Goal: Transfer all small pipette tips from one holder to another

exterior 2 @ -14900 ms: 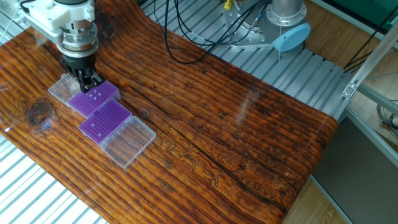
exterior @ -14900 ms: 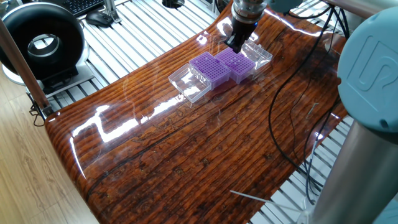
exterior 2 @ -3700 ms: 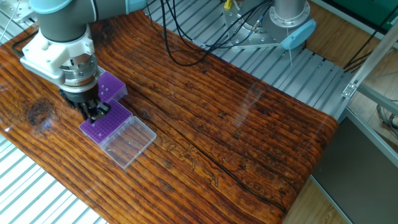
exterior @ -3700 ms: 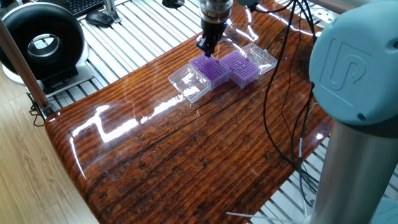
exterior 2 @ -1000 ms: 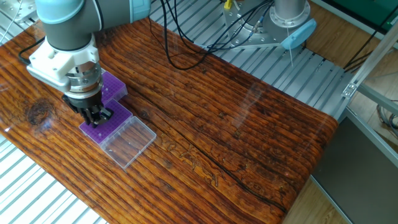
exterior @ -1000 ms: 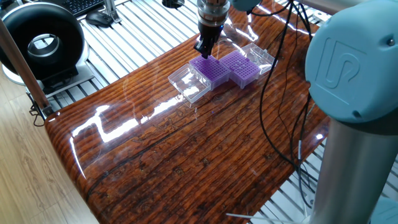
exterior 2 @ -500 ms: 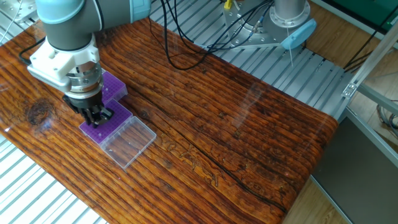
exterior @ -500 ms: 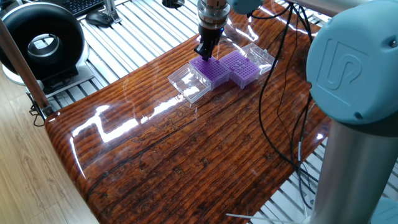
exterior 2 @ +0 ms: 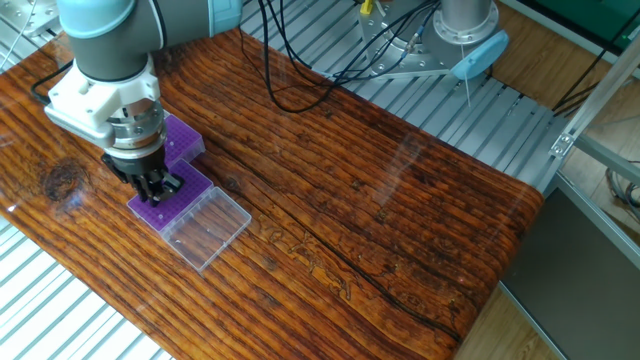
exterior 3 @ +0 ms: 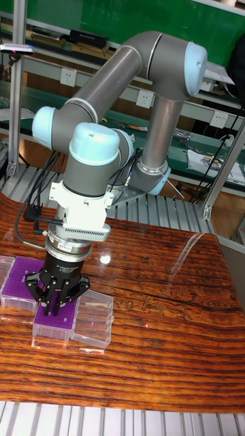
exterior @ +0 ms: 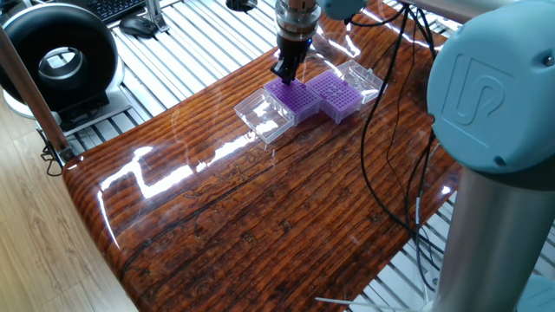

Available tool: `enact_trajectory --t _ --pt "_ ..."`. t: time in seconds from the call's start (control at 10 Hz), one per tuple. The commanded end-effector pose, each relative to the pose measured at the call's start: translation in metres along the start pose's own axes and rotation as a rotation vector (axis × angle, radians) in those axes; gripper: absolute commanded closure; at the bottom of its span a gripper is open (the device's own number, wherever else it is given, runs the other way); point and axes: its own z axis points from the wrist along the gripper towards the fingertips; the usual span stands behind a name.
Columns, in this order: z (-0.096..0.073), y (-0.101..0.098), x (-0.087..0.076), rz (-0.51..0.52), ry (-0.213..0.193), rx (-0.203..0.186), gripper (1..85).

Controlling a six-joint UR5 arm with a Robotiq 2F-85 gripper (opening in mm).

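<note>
Gripper moved; fingers (exterior 2: pixel 158 185) hide rack (exterior 2: pixel 168 200) holes; tips unresolvable.

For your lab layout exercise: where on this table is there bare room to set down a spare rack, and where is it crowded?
Free: the wide wooden table stretch from the clear lids to the far end, and the strip beside the black cables. Crowded: the corner where both purple racks sit, with the gripper low over one.

2 high cams face table (exterior: pixel 260 225) from opposite sides; tall cam low, front-on, nearer.
</note>
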Motion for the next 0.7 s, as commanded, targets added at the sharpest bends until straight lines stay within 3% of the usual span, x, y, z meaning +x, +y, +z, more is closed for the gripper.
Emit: enact_trajectory --t 0.0,0.6 --pt "0.0004 0.0017 -0.0008 0.008 -0.008 -0.02 63.3" --pt "-0.0011 0.0022 0.0012 -0.004 0.0 -0.038 65.3"
